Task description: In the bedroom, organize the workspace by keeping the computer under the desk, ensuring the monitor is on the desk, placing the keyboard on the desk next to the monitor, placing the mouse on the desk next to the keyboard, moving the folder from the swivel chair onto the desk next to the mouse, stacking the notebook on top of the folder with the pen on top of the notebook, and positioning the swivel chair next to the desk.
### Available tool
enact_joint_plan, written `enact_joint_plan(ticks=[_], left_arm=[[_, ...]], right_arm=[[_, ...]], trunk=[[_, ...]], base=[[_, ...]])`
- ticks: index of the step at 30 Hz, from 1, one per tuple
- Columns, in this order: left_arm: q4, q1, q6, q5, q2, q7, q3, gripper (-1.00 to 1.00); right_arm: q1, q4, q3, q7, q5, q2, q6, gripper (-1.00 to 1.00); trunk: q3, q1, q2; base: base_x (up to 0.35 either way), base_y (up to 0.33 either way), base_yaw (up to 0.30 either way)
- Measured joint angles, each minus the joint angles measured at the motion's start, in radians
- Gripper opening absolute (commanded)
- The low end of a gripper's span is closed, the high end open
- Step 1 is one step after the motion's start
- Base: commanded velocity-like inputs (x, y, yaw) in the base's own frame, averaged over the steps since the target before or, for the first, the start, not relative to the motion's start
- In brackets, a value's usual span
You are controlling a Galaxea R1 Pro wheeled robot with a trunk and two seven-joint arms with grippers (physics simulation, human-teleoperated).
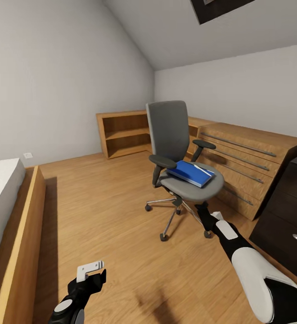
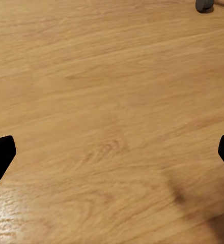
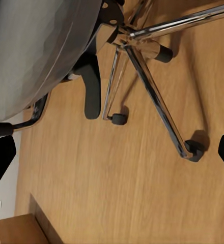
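Observation:
The grey swivel chair stands mid-room on the plank floor, its seat facing me. A flat blue folder lies on the seat, and a thin whitish pen rests across its top. My right gripper hangs low just in front of the chair's chrome base, open and holding nothing; the seat's grey underside and a black castor show close by. My left gripper is open over bare floor, well to the left of the chair.
A bed with a wooden frame runs along the left. Low light-wood shelves and a slatted wood cabinet line the far walls behind the chair. A dark cabinet stands at the right.

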State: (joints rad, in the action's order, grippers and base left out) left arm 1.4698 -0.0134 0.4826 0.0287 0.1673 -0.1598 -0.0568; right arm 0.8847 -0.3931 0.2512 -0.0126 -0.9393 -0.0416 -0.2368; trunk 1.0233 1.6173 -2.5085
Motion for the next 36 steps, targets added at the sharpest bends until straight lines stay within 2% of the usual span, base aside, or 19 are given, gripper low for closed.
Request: enact_joint_plan(ticks=[12,26,36], left_arm=[[0.0,0.0,-0.001,-0.001,0.0,-0.001,0.022,1.0],[0.0,0.0,-0.001,-0.001,-0.001,-0.001,0.028,1.0],[0.0,0.0,-0.001,-0.001,-0.001,-0.002,0.037,1.0]], right_arm=[[-0.001,0.0,-0.002,0.005,0.001,0.003,0.0,1.0],[-0.002,-0.001,-0.003,0.03,0.005,0.003,-0.001,1.0],[-0.002,-0.001,-0.003,0.031,0.006,0.01,-0.001,1.0]], trunk=[[0.0,0.0,0.0],[0.0,0.0,0.0],[0.0,0.0,0.0]], base=[[0.0,0.0,0.001],[0.005,0.0,0.0],[0.165,0.0,0.0]])
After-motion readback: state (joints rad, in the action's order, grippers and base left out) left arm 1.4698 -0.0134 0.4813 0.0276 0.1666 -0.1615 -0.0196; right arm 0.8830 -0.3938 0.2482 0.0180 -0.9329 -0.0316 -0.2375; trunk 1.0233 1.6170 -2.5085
